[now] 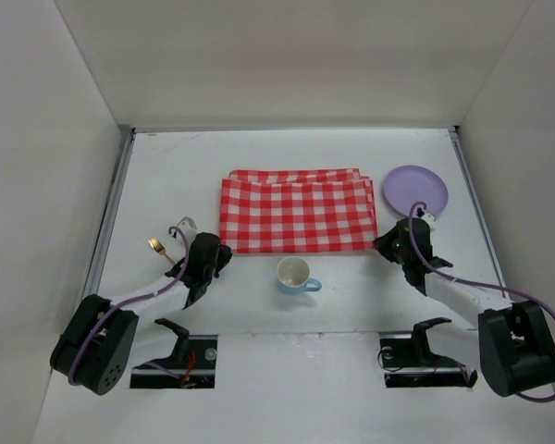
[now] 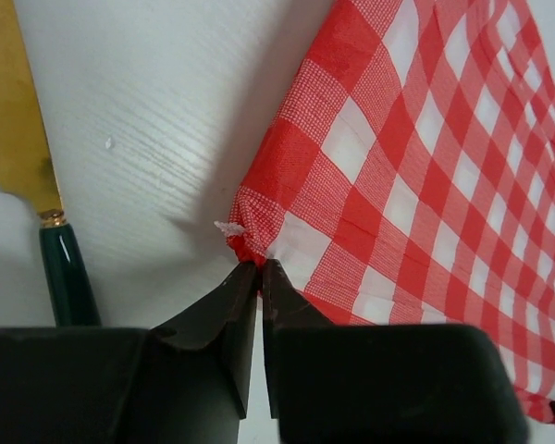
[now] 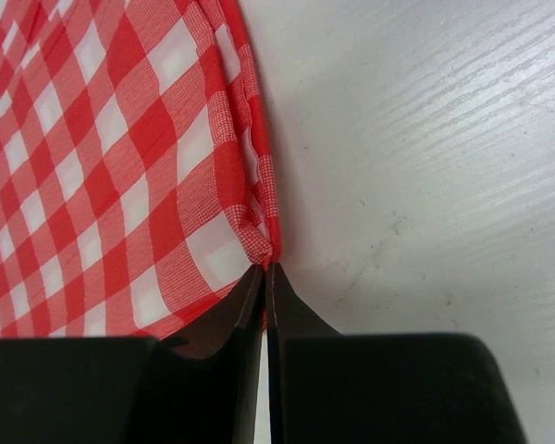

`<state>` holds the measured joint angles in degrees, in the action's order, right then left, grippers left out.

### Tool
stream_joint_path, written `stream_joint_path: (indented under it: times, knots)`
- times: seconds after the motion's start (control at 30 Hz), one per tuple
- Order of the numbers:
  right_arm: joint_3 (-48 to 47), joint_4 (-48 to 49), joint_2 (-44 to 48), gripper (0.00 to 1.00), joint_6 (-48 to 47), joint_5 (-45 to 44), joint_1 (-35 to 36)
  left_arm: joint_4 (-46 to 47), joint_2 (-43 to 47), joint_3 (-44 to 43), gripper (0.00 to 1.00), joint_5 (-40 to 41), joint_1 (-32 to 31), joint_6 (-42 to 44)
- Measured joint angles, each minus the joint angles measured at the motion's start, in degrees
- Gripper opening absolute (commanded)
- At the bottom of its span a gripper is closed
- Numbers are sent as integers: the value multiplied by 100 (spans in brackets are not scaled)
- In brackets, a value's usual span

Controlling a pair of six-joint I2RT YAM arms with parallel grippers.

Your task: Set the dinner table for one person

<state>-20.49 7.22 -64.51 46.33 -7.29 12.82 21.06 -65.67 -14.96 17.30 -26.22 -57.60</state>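
A folded red-and-white checked cloth (image 1: 296, 213) lies on the white dinner table (image 1: 287, 153). My left gripper (image 1: 220, 252) is shut on the cloth's near left corner (image 2: 245, 242). My right gripper (image 1: 381, 244) is shut on the cloth's near right corner (image 3: 266, 248). A purple plate (image 1: 415, 191) sits at the cloth's right, just beyond my right gripper. A light blue cup with a blue handle (image 1: 295, 276) stands in front of the cloth. A gold fork (image 1: 160, 250) lies left of my left arm. A gold knife with a dark green handle (image 2: 32, 176) shows in the left wrist view.
White walls enclose the table on the left, right and back. Two dark arm mounts (image 1: 180, 347) (image 1: 416, 350) sit at the near edge.
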Motion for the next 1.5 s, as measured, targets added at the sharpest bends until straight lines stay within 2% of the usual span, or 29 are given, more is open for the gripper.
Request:
stream_joint_path:
  times: [0.07, 0.17, 0.23, 0.37, 0.47, 0.6, 0.8, 1.0, 1.27, 1.5]
  knots:
    - [35, -11, 92, 13, 2, -9, 0, -98, 37, 26, 13, 11, -46, -7]
    - [79, -76, 245, 42, 24, -72, 0, -284, 308, 118, 35, 66, -72, 9]
    - [79, -87, 295, 57, 13, -111, 0, -459, 632, 146, 42, 116, -68, 42]
    - [70, -251, 538, 64, -4, -153, 0, -605, 1467, 129, 46, 293, -70, 227]
    - [-7, -372, 787, 63, -2, -210, 0, -673, 1775, -42, 48, 422, -85, 457]
    - [-267, -352, 772, 62, 52, -286, -229, -407, 1508, -330, 48, 463, -173, 678]
    - [-629, -153, 149, 55, 153, -503, -1434, 199, 505, -431, 48, 348, -444, 960]
    - [-1154, -46, -861, 44, 149, -708, -2459, 597, 387, -426, 48, 310, -688, 1309]
    - [-2111, -13, -2225, 35, 17, -640, -2669, 789, 417, -413, 48, 315, -796, 1475]
    - [-2190, -66, -2577, 31, -37, -621, -2780, 872, 452, -363, 49, 319, -778, 1473]
